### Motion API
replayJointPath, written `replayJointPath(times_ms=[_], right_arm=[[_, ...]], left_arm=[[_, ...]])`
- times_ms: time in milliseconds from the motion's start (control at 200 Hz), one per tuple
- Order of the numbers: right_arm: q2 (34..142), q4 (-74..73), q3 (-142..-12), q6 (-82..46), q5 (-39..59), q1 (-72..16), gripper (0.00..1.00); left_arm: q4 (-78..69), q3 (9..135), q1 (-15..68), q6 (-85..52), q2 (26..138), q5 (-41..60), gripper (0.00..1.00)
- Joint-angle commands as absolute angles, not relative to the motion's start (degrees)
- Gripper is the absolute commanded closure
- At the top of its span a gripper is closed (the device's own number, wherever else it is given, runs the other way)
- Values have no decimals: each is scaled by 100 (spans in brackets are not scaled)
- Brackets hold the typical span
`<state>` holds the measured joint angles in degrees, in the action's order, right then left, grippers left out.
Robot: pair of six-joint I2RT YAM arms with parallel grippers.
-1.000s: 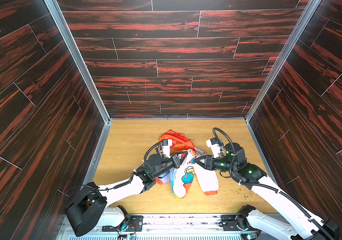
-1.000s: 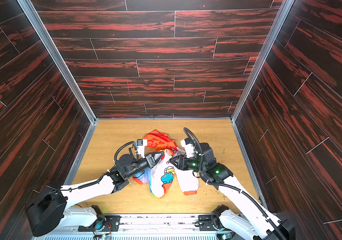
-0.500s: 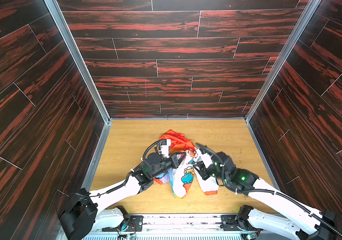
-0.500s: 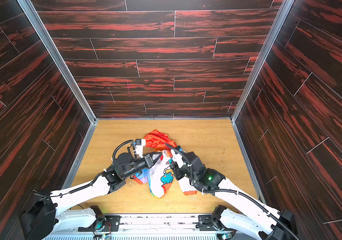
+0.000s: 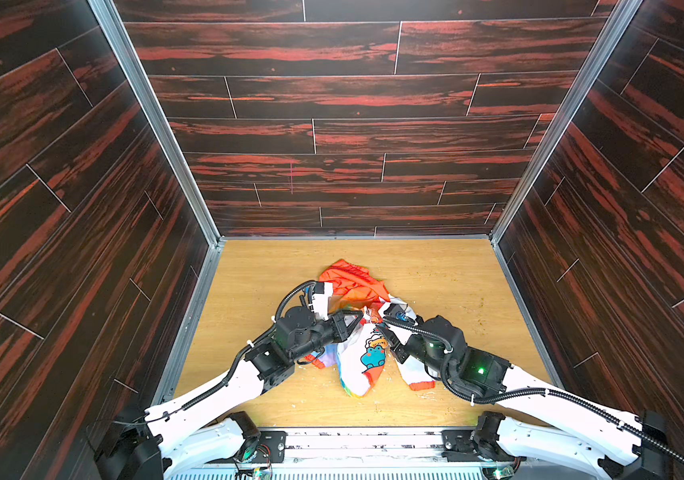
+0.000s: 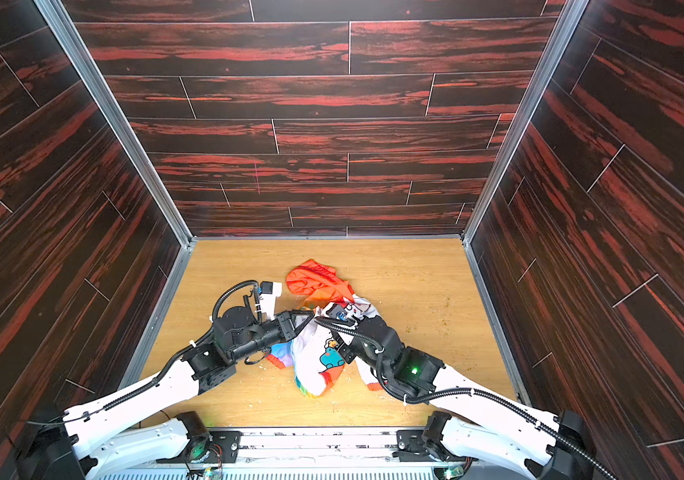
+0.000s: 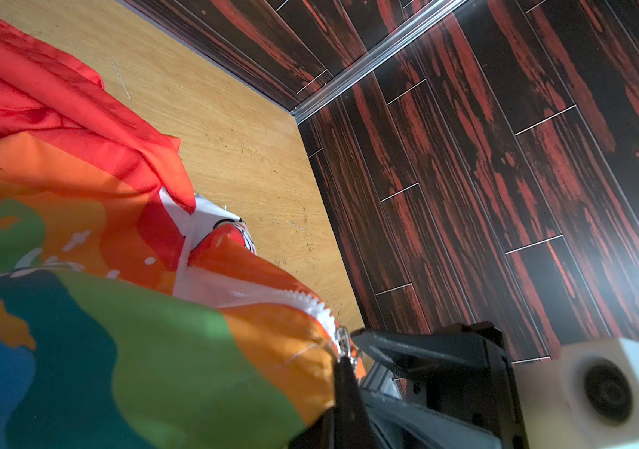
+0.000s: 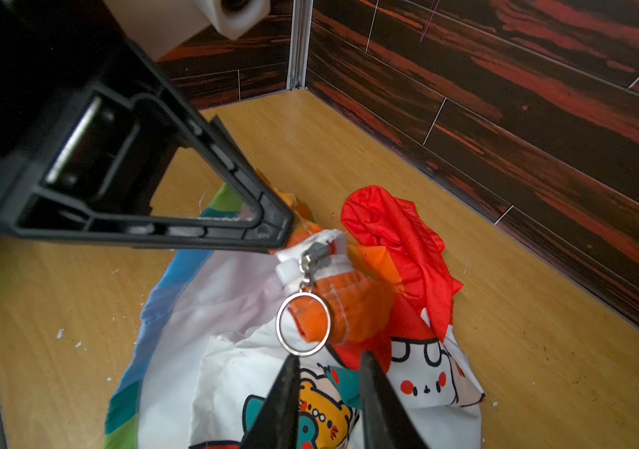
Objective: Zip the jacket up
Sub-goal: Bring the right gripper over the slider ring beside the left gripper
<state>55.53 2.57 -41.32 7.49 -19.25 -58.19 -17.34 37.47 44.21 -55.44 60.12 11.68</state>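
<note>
The jacket [image 5: 367, 361] lies crumpled mid-table, white cartoon side up, with its orange-red hood [image 5: 348, 278] toward the back; both top views show it [image 6: 319, 361]. My left gripper [image 5: 359, 318] [image 7: 349, 357] is shut on the jacket's orange edge beside the zipper teeth, holding that edge raised. In the right wrist view the metal zipper slider [image 8: 316, 252] hangs a round ring pull [image 8: 302, 324] just past the left gripper's tip [image 8: 282, 233]. My right gripper [image 8: 329, 361] [image 5: 381, 326] is narrowly open, its tips just short of the ring with nothing between them.
The wooden table [image 5: 435, 282] is boxed in by dark red-streaked walls on three sides [image 5: 332, 137]. Small white crumbs dot the wood near the front [image 5: 302, 403]. Both arms [image 6: 248, 332] cross low over the front half of the table.
My right arm has swung round and dropped, its gripper now pointing at the zipper ring from the front, jaws narrowing. The left gripper keeps its hold, barely moved.
</note>
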Motion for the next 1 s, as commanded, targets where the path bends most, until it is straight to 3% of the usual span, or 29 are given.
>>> replayJointPath(times_ms=[0, 200, 671, 997], right_arm=[[5656, 444, -4368, 910, -1756, -5880, 75], [5531, 763, -4403, 640, -1639, -5892, 73], [5790, 371, -4710, 1388, -2446, -6046, 63], [6003, 442, -4803, 1531, -2434, -6053, 58]], left_arm=[[-1608, 3937, 4391, -5587, 5827, 1232, 100], [-1668, 3976, 4366, -5625, 5879, 1335, 100], [-1513, 4210, 4359, -5659, 6001, 1546, 100], [-1512, 4253, 4359, -5678, 6020, 1617, 100]])
